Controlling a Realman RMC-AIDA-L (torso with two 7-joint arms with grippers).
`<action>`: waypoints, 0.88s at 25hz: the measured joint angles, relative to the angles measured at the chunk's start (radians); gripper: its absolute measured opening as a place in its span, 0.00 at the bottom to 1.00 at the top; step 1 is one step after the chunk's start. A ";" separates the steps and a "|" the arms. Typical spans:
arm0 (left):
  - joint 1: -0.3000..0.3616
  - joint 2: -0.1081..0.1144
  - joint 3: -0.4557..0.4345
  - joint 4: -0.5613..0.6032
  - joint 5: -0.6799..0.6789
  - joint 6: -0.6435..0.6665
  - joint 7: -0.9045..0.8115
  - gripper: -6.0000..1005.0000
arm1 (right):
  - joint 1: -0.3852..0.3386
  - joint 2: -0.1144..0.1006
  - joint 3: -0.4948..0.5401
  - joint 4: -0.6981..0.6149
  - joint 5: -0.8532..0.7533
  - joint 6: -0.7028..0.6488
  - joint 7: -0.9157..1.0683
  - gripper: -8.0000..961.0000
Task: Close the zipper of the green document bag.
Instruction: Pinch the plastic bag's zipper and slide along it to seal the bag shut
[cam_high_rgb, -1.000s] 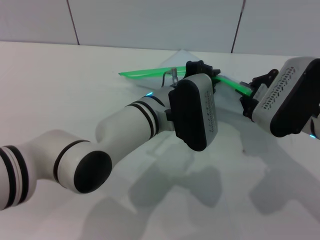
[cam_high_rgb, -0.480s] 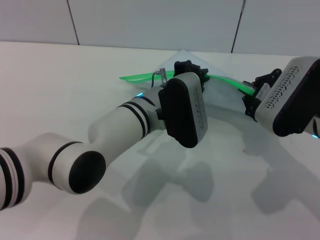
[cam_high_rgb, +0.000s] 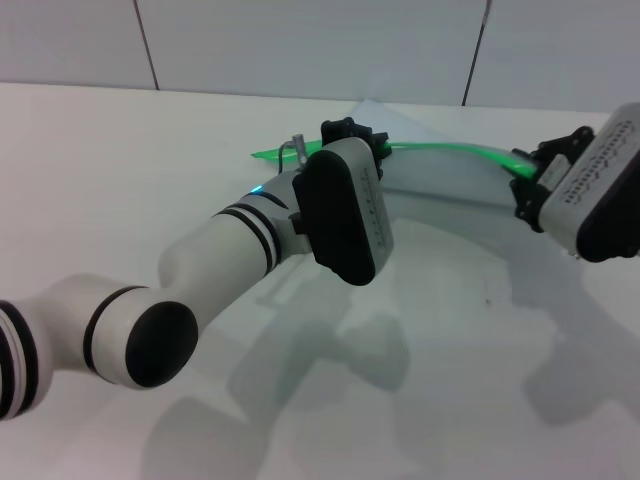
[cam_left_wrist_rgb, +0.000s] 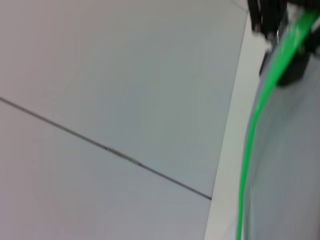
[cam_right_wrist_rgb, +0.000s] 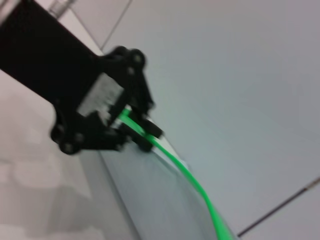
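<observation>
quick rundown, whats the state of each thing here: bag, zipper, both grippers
green document bag: lifted off the table along its green edge, held between both grippers
zipper: green strip stretched in an arc between the grippers; slider not visible
left gripper: shut on the zipper
right gripper: at the strip's right end
table: white

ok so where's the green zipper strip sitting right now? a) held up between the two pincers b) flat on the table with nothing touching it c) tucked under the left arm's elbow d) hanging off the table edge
a: in the head view the zipper spans in an arc from the left pincer to the right pincer, with the green document bag below it.
</observation>
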 joint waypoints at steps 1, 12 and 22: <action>0.001 0.001 0.000 0.001 -0.005 0.001 0.000 0.09 | -0.005 0.000 0.006 -0.005 -0.001 0.000 -0.001 0.11; 0.028 0.002 -0.002 0.038 -0.060 0.059 0.002 0.09 | -0.041 0.000 0.065 -0.032 -0.004 0.004 -0.005 0.11; 0.049 0.003 -0.003 0.039 -0.115 0.103 0.002 0.09 | -0.054 0.000 0.081 -0.025 -0.006 0.026 -0.006 0.12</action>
